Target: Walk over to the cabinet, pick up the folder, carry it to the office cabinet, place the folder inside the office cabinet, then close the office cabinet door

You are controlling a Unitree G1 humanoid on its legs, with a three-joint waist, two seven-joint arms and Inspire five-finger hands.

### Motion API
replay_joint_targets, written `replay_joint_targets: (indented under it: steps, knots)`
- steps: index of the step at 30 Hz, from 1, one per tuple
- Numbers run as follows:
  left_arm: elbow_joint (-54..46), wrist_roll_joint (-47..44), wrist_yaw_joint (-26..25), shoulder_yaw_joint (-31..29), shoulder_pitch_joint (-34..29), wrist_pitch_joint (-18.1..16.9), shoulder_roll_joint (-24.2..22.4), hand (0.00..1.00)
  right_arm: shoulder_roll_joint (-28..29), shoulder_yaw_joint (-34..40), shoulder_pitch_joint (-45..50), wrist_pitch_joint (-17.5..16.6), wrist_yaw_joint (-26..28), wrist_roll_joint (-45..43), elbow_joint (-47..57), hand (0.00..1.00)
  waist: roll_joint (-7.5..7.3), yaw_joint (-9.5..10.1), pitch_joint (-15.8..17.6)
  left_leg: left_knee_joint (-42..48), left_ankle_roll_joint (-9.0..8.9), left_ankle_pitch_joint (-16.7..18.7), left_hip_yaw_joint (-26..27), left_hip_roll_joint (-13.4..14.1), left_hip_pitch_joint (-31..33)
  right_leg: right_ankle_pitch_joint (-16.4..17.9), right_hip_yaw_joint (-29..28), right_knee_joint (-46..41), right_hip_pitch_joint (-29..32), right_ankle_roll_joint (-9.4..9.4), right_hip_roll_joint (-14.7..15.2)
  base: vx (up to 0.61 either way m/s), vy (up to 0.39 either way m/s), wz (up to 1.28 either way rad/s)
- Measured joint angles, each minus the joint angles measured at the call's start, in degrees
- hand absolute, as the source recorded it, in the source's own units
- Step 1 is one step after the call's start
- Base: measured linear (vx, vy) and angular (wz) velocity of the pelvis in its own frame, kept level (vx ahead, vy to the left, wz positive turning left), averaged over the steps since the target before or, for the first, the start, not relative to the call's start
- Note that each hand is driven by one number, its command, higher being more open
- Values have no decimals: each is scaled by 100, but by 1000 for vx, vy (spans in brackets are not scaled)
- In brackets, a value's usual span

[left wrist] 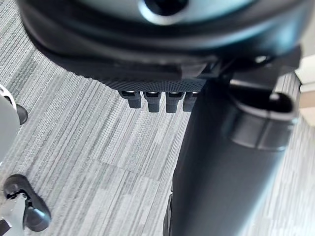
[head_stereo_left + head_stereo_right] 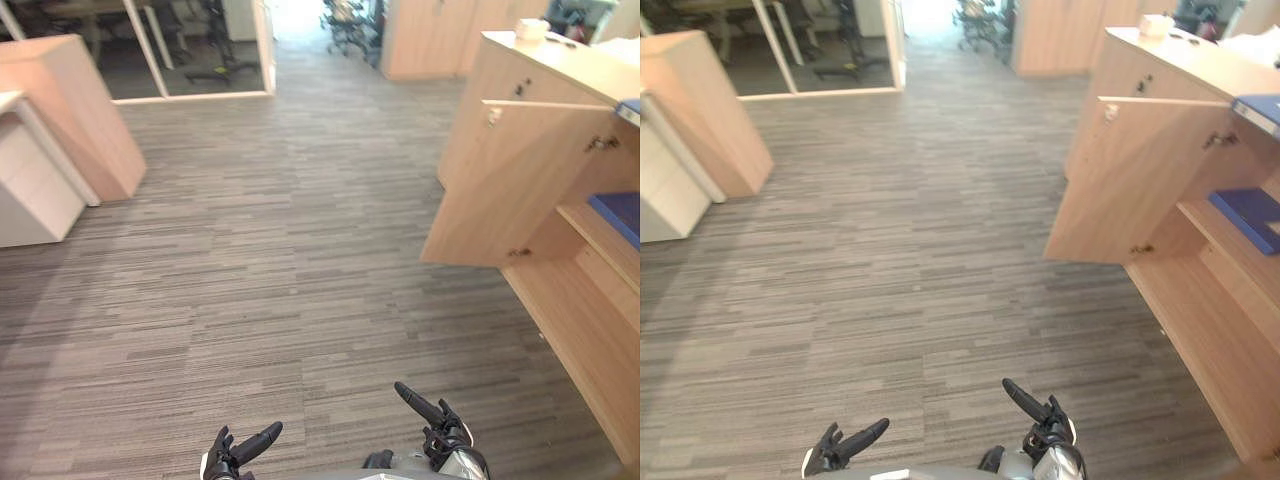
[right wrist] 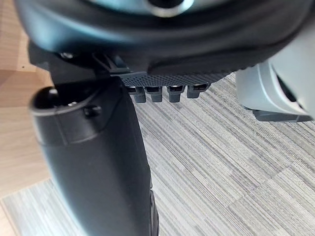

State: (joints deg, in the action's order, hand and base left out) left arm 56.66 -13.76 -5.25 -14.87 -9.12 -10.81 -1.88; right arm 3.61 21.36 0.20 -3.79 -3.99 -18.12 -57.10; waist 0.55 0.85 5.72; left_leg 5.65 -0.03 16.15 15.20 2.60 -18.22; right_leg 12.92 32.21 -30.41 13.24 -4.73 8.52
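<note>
The folder (image 2: 1252,218) lies inside the office cabinet (image 2: 1205,335); only its open door (image 2: 1130,180) remains. The left robot hand (image 2: 236,452) and right robot hand (image 2: 440,428) are relaxed, empty.

Bright, even indoor light lies across the carpet floor (image 2: 280,250). Glare washes out the far corridor (image 2: 300,15), upper centre. There is soft shade behind the cabinet door (image 2: 500,190), right. Verticals lean outward at the frame edges.

Item list, as I see it. Hands of mine — two: left hand (image 2: 228,458), right hand (image 2: 443,432). Blue folders — two (shelf folder (image 2: 1250,218) inside the office cabinet (image 2: 500,75), top folder (image 2: 1262,108) on it). Open cabinet door (image 2: 510,180): one. White box (image 2: 532,28): one. White drawer unit (image 2: 30,195): one.
</note>
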Motion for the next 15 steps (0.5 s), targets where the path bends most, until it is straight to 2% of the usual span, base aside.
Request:
replay_joint_targets:
  steps: [1,3,4,5,6,8,10,11,13,14,15]
  knots:
    - [0,25,18,-6,2,8,7,100,0,10,15,13,-9,0,-4,100,-16,-10,3,136,-12,7,-7,56,7,62,-4,37,-61,6,-61,345,-229,-23]
    - [-37,90,57,-27,39,7,15,100,-15,7,88,21,-10,-4,6,100,-24,-80,-1,1098,-162,95,-50,335,232,151,-10,376,-378,59,-335,302,-221,-18]
    - [-57,90,92,-189,41,11,2,100,-12,-6,132,12,2,-9,15,100,-10,-115,-18,2357,-215,61,-168,595,707,139,-104,686,-618,57,-579,331,-222,-47]
    - [-109,81,87,-383,22,12,-78,100,-18,-7,166,0,9,-22,47,100,49,-99,-33,3475,-321,-189,-375,810,1162,102,-264,901,-784,-5,-819,403,-187,-115]
    - [-154,46,80,-648,-69,12,-191,100,-42,-6,166,-26,17,-50,54,100,170,-13,-36,5094,-467,-506,-752,1056,1905,80,-625,1125,-997,-132,-1212,353,-75,-132]
    - [-191,-105,76,-770,-65,30,-198,100,-50,-15,153,-14,4,-72,-8,100,174,93,0,6084,-452,-478,-959,1155,2463,145,-1057,1200,-1199,-245,-1441,382,51,-141]
    - [-387,-335,50,-922,-86,20,-147,100,-11,-17,192,7,-16,-73,-52,100,-20,196,118,6217,-418,-356,-1021,1057,3010,204,-1583,1398,-1600,-255,-1472,431,88,-133]
    - [-512,-394,47,-921,-119,0,-131,100,-15,-23,200,13,-37,-73,-169,100,-121,214,98,5918,-400,-242,-1112,965,3318,176,-1885,1595,-1811,-169,-1455,368,89,-128]
    - [-595,-411,46,-916,-142,-4,-142,100,-33,-117,198,28,-68,-113,-245,100,-181,266,56,5011,-416,-17,-1378,806,3602,140,-2426,1820,-2046,-19,-1414,379,137,-139]
    - [-591,-412,41,-912,-132,-2,-154,100,-49,-253,192,27,-95,-159,-241,100,-163,279,43,4447,-422,78,-1686,676,3686,131,-2666,1877,-2139,76,-1352,482,287,-152]
    - [-582,-408,26,-906,-104,2,-189,100,-51,-410,190,28,-119,-218,-242,100,-180,310,24,3578,-437,81,-2287,391,3693,154,-2972,1889,-2171,247,-1211,325,221,-135]
